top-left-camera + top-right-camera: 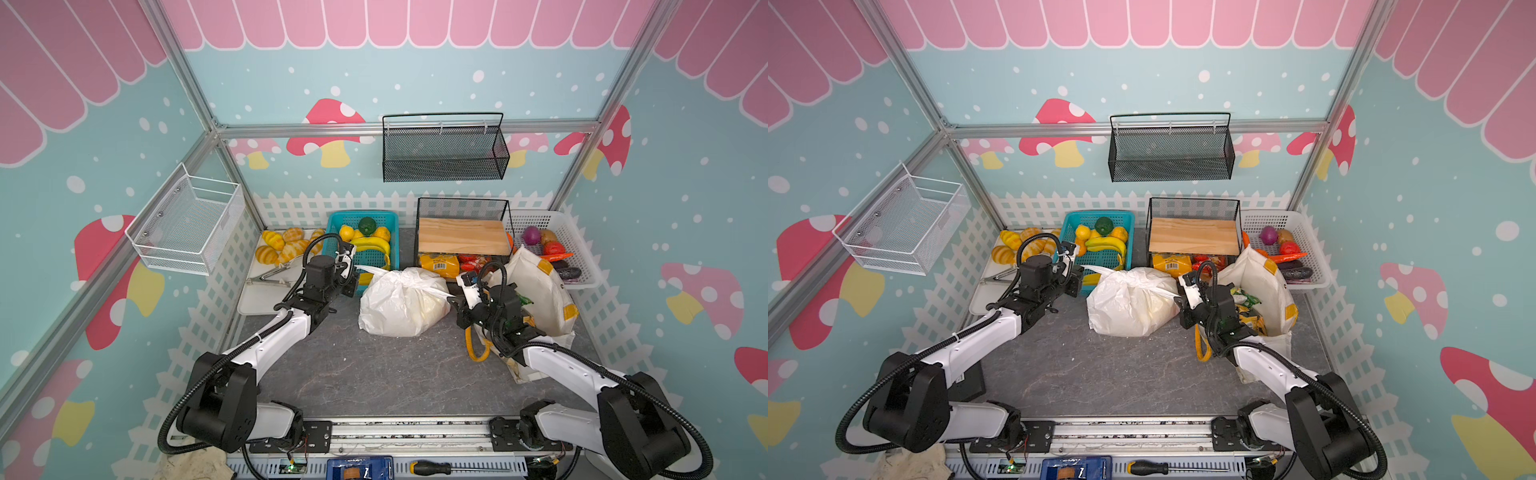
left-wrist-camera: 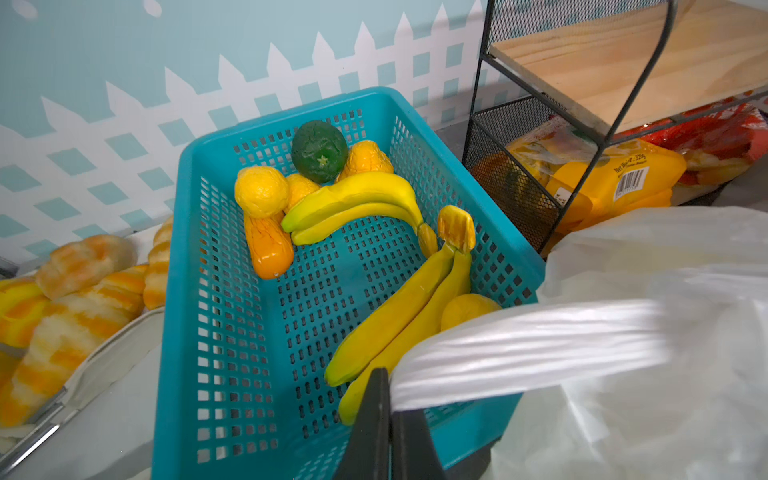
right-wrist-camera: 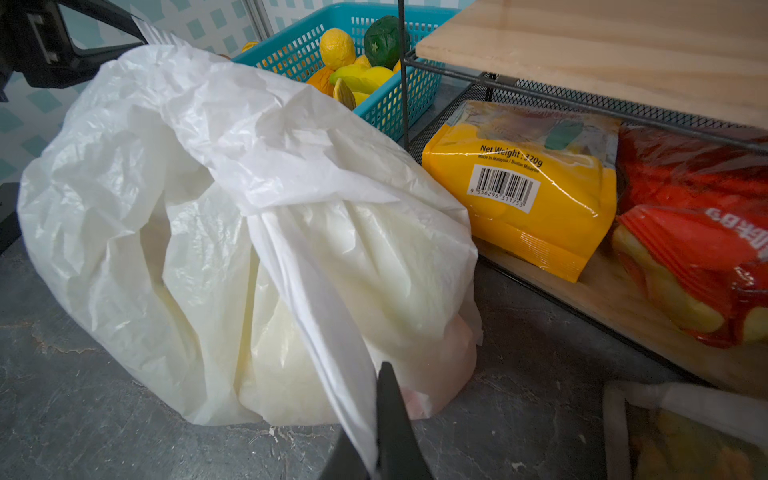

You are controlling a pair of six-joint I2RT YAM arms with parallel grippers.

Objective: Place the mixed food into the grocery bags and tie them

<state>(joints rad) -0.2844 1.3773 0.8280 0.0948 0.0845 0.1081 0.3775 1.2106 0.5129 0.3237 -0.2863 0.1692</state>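
The white plastic grocery bag (image 1: 401, 303) (image 1: 1129, 301) lies bulging at mid-table, its two handles crossed over the top and pulled outward. My left gripper (image 1: 356, 272) (image 2: 388, 374) is shut on the left handle (image 2: 519, 349). My right gripper (image 1: 454, 297) (image 3: 380, 370) is shut on the right handle (image 3: 324, 332). The cream canvas tote (image 1: 540, 291) (image 1: 1266, 282) stands open behind the right arm, with snack packets (image 1: 1246, 297) inside. Bananas (image 2: 353, 199) and oranges (image 2: 262, 191) lie in the teal basket (image 2: 187, 291).
Bread rolls (image 1: 282, 245) and tongs (image 1: 270, 276) sit on a white tray at the back left. A black wire rack with a wooden shelf (image 1: 463, 235) holds yellow (image 3: 523, 183) and red packets. A white basket (image 1: 582, 253) of vegetables stands at the back right.
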